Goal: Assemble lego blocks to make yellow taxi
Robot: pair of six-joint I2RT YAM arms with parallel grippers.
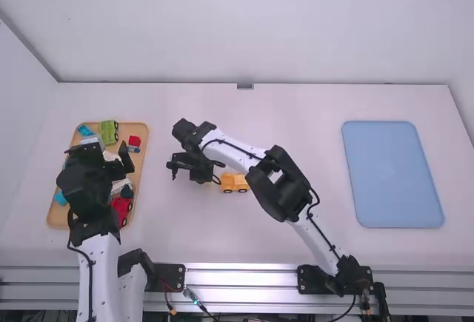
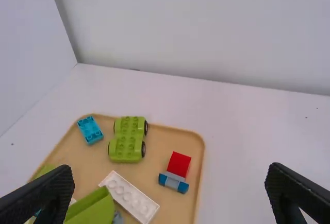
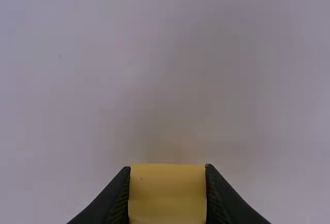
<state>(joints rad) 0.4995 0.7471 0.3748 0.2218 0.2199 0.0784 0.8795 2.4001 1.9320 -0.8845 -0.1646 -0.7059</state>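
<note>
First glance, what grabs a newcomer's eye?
Probably the yellow block clamped in the right gripper, then the small yellow wheeled build mid-table. After that, the tray of bright bricks at the left, under the open left gripper, and the big blue rectangle at the right.

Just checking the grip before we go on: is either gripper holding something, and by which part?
The right gripper holds a yellow block by two opposite sides. The left gripper is open, holding nothing.
</note>
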